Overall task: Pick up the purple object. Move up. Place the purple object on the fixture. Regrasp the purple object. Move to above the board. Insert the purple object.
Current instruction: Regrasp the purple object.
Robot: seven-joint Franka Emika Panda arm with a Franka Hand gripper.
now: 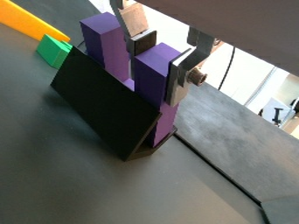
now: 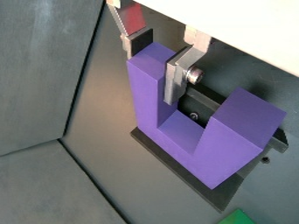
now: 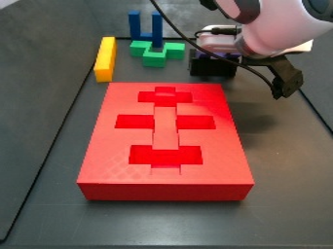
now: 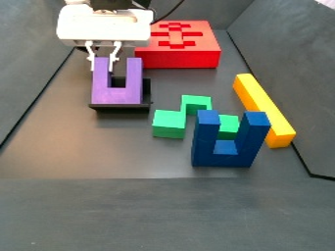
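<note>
On the left of a side view, the purple block (image 4: 116, 82) stood in the dark fixture (image 4: 120, 106) with its two prongs pointing up, the claw (image 4: 106, 54) hanging directly over it. One silver finger reached down into the gap between the prongs and the other came down outside the left prong, so the claw appeared to straddle that single prong. This suited a regrasp: the fixture propped the block upright so that a prong could be taken from above.

To the right of it on the worktop (image 4: 78, 196) lay the green block (image 4: 178, 116), then the blue two-pronged piece (image 4: 230, 140), then the yellow bar (image 4: 262, 106). The red board (image 4: 183, 45) sat behind, well apart from the fixture.

The wrist views showed what the side views could not. In a wrist view, the finger (image 2: 179, 77) lay flat against the inner face of the prong, apparently touching. In a wrist view, the fixture (image 1: 103, 105) leaned the block (image 1: 152, 79) back at a slant, which the side views barely revealed. The claw looked closed, or very nearly closed, on the prong. The far pad was hidden, so a firm clamp could not be confirmed.

In a side view, the arm hid the block, but the board's (image 3: 166, 136) cross-and-bar recesses showed plainly and empty.
</note>
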